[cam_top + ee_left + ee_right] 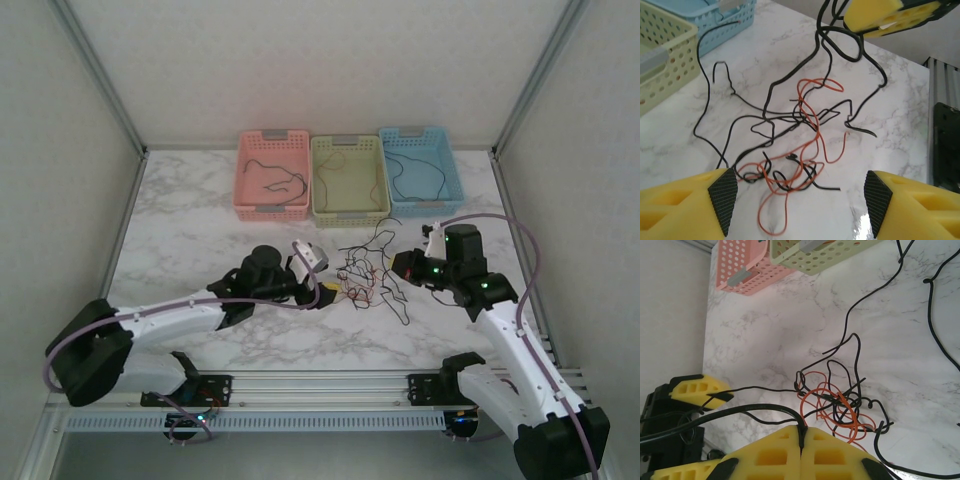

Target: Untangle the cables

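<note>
The cables [365,278] lie as a tangle of thin black and red-orange wires on the marble table, between my two grippers. In the left wrist view the tangle [790,150] sits just ahead of my left gripper [800,202]. Its jaws stand wide open above the table with nothing between the pads [724,200]. My right gripper [801,436] is shut on a black cable [765,409] that arcs away from the jaws to the left. The rest of the knot [840,405] lies just beyond its fingertips. From above, the left gripper [328,290] is left of the tangle and the right gripper [398,266] is right of it.
Three baskets stand in a row at the back: pink [270,212], green [350,214] and blue [430,206], the green one with thin red-orange cable inside, the others with dark cable. White walls and metal posts enclose the table. Bare marble lies in front of the tangle and to its left.
</note>
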### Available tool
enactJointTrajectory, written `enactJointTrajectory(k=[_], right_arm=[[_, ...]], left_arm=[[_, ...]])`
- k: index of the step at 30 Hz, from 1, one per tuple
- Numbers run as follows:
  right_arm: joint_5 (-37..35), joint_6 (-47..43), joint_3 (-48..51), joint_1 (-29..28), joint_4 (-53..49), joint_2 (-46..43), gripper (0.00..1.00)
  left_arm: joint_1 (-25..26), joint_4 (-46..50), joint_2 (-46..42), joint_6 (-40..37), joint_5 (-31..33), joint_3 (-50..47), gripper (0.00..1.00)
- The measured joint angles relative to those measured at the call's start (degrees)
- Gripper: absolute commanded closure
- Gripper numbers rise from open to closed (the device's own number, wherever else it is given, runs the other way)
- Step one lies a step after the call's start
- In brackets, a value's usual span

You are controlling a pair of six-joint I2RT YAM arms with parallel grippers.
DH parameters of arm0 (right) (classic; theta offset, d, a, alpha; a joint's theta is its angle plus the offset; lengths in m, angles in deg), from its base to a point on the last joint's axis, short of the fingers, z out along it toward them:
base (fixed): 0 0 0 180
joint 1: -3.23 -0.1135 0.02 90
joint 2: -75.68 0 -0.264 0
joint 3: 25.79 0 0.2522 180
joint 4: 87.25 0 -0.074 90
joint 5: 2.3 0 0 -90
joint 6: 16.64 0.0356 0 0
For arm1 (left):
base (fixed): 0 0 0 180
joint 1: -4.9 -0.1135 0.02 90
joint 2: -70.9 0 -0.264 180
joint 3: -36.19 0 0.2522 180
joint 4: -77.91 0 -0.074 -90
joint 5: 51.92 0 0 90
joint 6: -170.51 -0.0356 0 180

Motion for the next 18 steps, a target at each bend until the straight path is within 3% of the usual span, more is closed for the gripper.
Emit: enactJointTrajectory(k=[10,15,18], right_arm=[[1.14,0.2,-0.22,0.0,-1.27,-0.42,1.0],[1.11,0.17,-0.22,0.0,-1.53,-0.7,1.0],[1.11,0.17,-0.22,0.0,-1.53,-0.7,1.0]], left_arm=[[0.61,-11.13,12.57,-1.92,1.09,6.08,0.42],[0.61,-14.4,16.37,-1.86,1.99,8.11,0.61],[0.61,-15.91,16.85,-1.86,2.58,8.31,0.83]])
